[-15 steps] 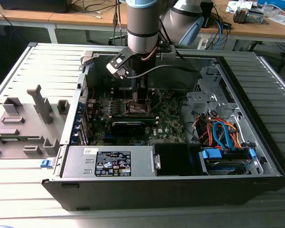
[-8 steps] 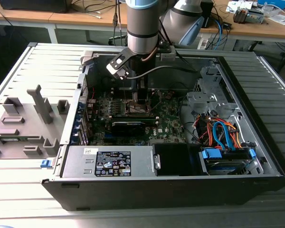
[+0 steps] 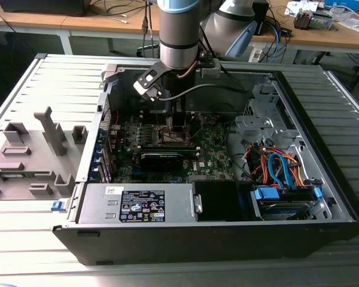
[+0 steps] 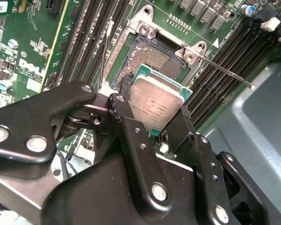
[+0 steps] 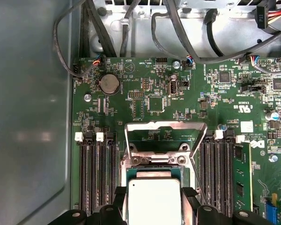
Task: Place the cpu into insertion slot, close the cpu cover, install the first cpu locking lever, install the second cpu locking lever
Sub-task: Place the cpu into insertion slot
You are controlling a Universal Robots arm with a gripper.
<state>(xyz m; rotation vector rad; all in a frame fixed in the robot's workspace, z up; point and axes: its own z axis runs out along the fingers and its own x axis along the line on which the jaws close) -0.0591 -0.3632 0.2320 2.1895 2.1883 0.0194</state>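
My gripper (image 4: 154,107) is shut on the cpu (image 4: 157,96), a silver-topped square chip with a green edge, pinched between the two black fingers (image 4: 124,91). The chip hangs just over the insertion slot (image 4: 154,58), whose brownish pin field lies bare. Whether the chip touches the slot I cannot tell. In the first wrist view the cpu (image 5: 154,201) sits between the fingers, and the cpu cover (image 5: 164,125) stands swung up behind the slot (image 5: 152,161). A thin locking lever (image 4: 225,72) sticks out beside the slot. In the exterior view the gripper (image 3: 170,122) reaches down into the open computer case (image 3: 185,236).
Long black memory slots (image 5: 96,178) flank the socket on both sides. A fitted memory stick (image 5: 243,173), cables (image 5: 131,28) and case walls surround the green motherboard (image 5: 145,93). The power supply (image 3: 137,203) and drive bay (image 3: 281,179) fill the case's near side. A grey fixture (image 3: 36,149) lies at the exterior view's left.
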